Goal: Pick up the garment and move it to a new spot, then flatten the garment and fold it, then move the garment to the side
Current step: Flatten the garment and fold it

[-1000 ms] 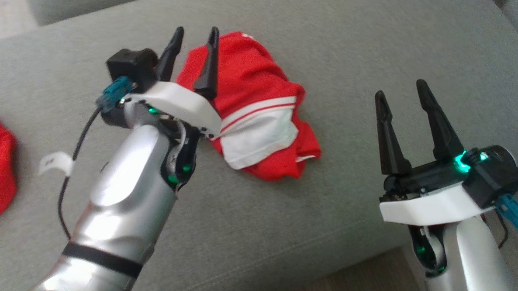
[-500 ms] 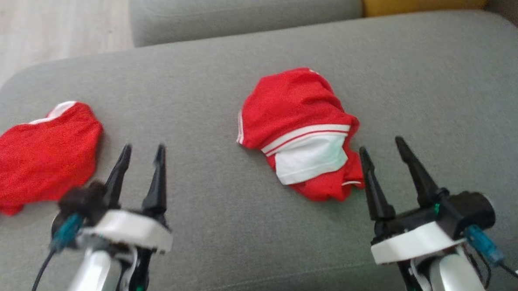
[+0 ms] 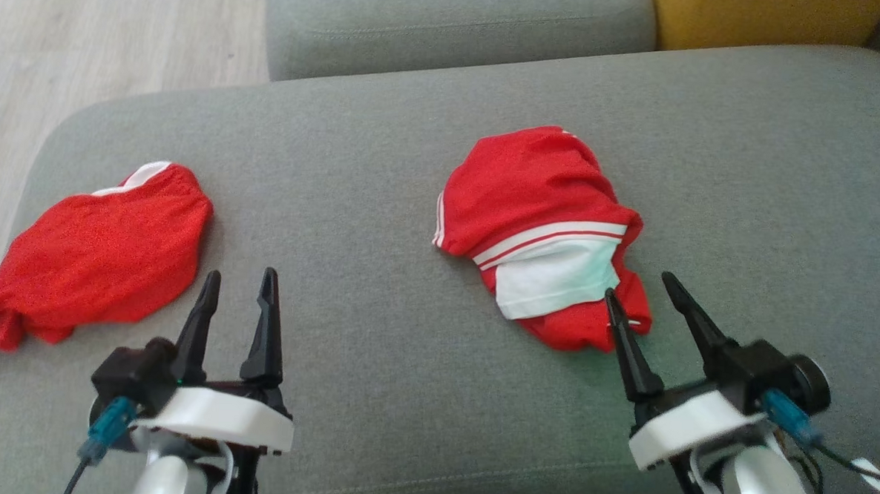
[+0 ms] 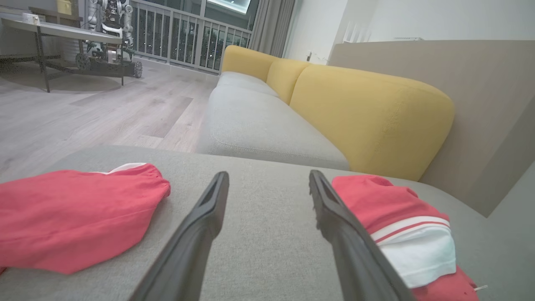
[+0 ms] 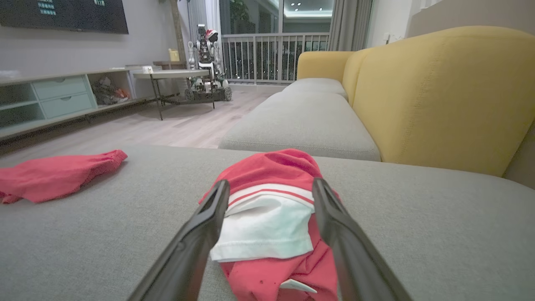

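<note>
A crumpled red garment (image 3: 538, 199) with white stripes and a white panel lies mid-right on the grey sofa cushion (image 3: 384, 170). My right gripper (image 3: 639, 284) stands open just in front of it. The garment (image 5: 271, 167) shows between and beyond its fingers in the right wrist view, where the gripper (image 5: 271, 182) holds nothing. A second red garment (image 3: 105, 255) lies flatter at the cushion's left end. My left gripper (image 3: 240, 274) is open and empty between the two garments, pointing over bare cushion (image 4: 268, 173), with red cloth to its left (image 4: 75, 217) and right (image 4: 376, 205).
Yellow backrests (image 4: 368, 108) rise behind the sofa, and another grey seat cushion (image 3: 457, 25) adjoins at the back. Wooden floor (image 3: 85, 38) lies off the cushion's left end. A table and another robot (image 5: 205, 46) stand far across the room.
My left arm has drawn back from beside the striped garment to the lower left. The head camera has shifted, bringing the second garment fully into view. Both grippers stay open.
</note>
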You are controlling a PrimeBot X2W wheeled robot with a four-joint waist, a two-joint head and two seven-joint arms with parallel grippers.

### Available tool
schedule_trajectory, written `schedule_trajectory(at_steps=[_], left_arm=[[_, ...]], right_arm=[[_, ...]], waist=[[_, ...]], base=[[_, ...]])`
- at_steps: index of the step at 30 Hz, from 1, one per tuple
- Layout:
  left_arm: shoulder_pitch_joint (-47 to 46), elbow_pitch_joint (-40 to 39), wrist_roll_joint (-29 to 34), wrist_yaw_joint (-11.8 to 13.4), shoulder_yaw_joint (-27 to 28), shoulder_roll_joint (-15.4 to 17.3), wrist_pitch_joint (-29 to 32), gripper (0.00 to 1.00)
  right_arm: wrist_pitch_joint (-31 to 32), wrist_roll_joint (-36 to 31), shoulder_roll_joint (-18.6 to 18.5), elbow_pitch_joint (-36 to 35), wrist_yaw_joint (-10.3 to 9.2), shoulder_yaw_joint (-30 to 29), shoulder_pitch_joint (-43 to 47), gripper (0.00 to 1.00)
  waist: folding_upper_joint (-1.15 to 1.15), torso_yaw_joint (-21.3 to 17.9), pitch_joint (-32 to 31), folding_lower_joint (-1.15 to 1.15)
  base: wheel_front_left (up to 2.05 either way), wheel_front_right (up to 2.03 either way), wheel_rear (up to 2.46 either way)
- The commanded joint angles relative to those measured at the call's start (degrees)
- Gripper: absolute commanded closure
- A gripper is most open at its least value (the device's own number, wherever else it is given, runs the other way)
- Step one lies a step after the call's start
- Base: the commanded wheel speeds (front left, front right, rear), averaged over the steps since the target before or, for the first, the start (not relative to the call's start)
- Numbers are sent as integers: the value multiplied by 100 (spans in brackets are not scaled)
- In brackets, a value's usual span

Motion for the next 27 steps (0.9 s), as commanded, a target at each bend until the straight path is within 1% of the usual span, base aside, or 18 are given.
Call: schedule_trajectory(at_steps=[1,2,6,8,11,15,17,20,22,27], left_arm=[[-244,-122,41,-42,153,-2,-70,0],[-244,-122,41,-42,153,-2,-70,0],[-276,-51,-47,-82,-9,-7,-70,0],[-334,-40,-91,-84,-100,-7,-70,0],[-427,-39,-146,-80,-229,-8,-70,0],[-554,1,-445,-45,-380,-8,-70,0],[-630,5,-500,-26,-463,-9,-70,0],[-732,10,-567,-11,-595,-9,-70,0],[-784,42,-614,9,-668,-9,-70,0],[-859,79,-693,52,-726,-9,-70,0]], right_arm=[[36,-123,-1,-61,-1,115,-493,0],[36,-123,-1,-61,-1,115,-493,0],[130,-444,-1,330,-1,195,-913,0],[149,-740,-1,521,-1,227,-1154,0],[173,-1101,-1,854,-1,112,-1526,0],[280,-1714,-8,1445,-1,84,-2036,0],[331,-2032,-81,1756,-1,158,-2283,0],[399,-2529,-287,2184,-1,334,-2641,0],[465,-2754,-383,2463,-1,426,-2849,0],[594,-3007,-546,3107,-1,591,-3255,0]], waist=[[0,100,88,0],[0,100,88,0],[0,344,320,0],[0,474,448,0],[0,665,624,0],[0,895,835,0],[0,1007,923,0],[0,1157,1036,0],[0,1243,1088,0],[0,1397,1173,0]], base=[[0,0,0],[0,0,0],[0,0,0],[0,0,0],[0,0,0],[0,0,0],[0,0,0],[0,0,0],[0,0,0],[0,0,0]])
